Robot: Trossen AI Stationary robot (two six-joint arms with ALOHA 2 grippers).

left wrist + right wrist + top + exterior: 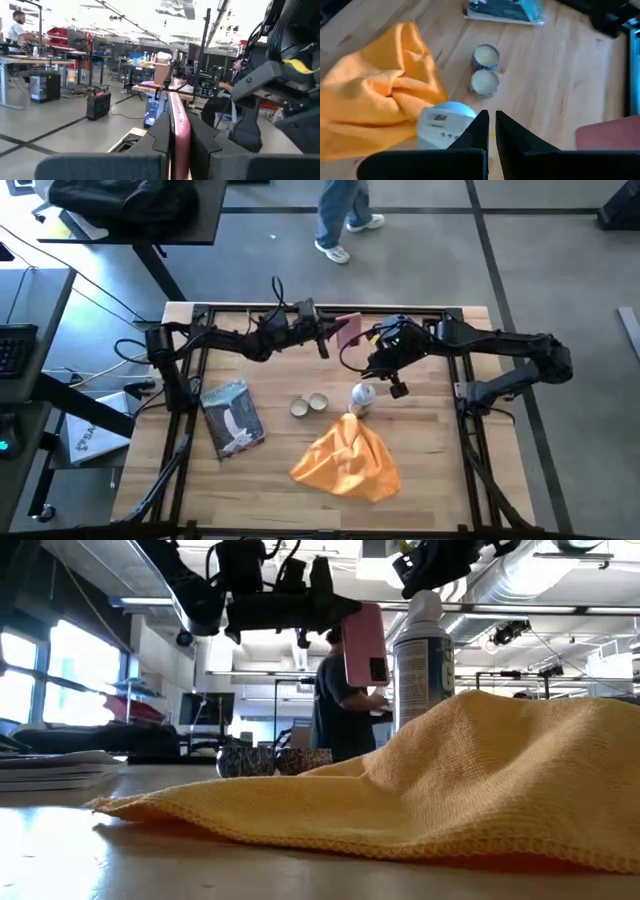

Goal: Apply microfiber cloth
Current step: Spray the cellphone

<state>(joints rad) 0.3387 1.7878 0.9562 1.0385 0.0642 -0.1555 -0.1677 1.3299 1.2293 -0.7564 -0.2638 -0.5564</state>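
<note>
Above microfiber cloth [375, 107], right gripper [491, 131] jaws closed, empty; left gripper [176, 131] clamps pink slab [179, 125].

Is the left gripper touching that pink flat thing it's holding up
Touching. In the left wrist view, the left gripper has both dark fingers pressed against the pink slab, one on each face.

Your left arm reaches across the table's far side, wrist level, and its left gripper [345, 332] has its fingers [161, 135] pressed tight on a thin pink panel. Your right arm bends inward; the right gripper [491, 131] points downward, fingers nearly together.
</note>
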